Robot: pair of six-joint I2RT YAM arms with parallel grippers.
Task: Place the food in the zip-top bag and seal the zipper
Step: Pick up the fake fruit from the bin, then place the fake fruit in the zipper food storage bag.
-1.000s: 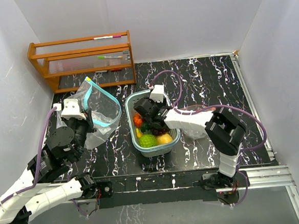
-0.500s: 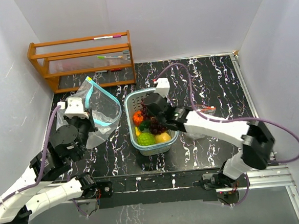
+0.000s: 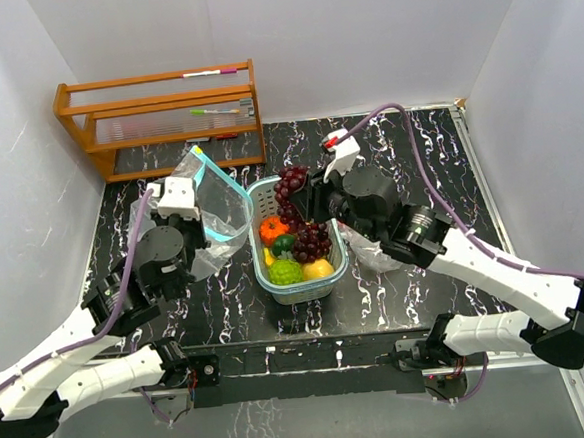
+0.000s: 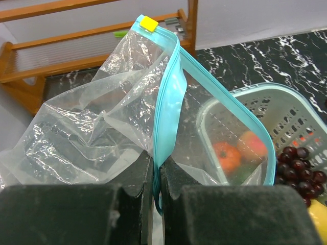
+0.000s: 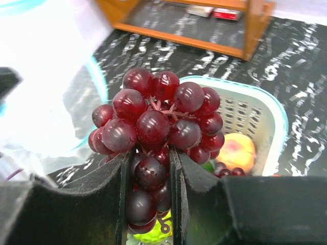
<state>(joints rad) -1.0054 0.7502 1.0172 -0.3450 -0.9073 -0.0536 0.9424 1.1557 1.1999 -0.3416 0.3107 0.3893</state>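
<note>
The clear zip-top bag [image 3: 219, 206] has a teal zipper rim [image 4: 166, 102] and a yellow slider [image 4: 149, 23]. It hangs open just left of the teal basket [image 3: 343, 258]. My left gripper [image 4: 157, 166] is shut on the teal rim and holds the bag up [image 3: 198, 229]. My right gripper [image 5: 148, 158] is shut on a bunch of dark red grapes [image 5: 153, 109], held above the basket's far side. In the basket lie an orange fruit [image 3: 273, 229], a green bumpy fruit [image 3: 286, 273], a yellow fruit [image 3: 320, 269], a peach [image 5: 236, 150] and a second grape bunch [image 3: 312, 241].
A wooden rack [image 3: 160, 118] with pens stands at the back left against the wall. A crumpled clear plastic piece [image 3: 377, 255] lies just right of the basket, under my right arm. White walls close in the left, back and right sides.
My right gripper has lifted the grape bunch up out of the basket, and its arm has stretched out. My left gripper has carried the bag to the right, closer to the basket.
</note>
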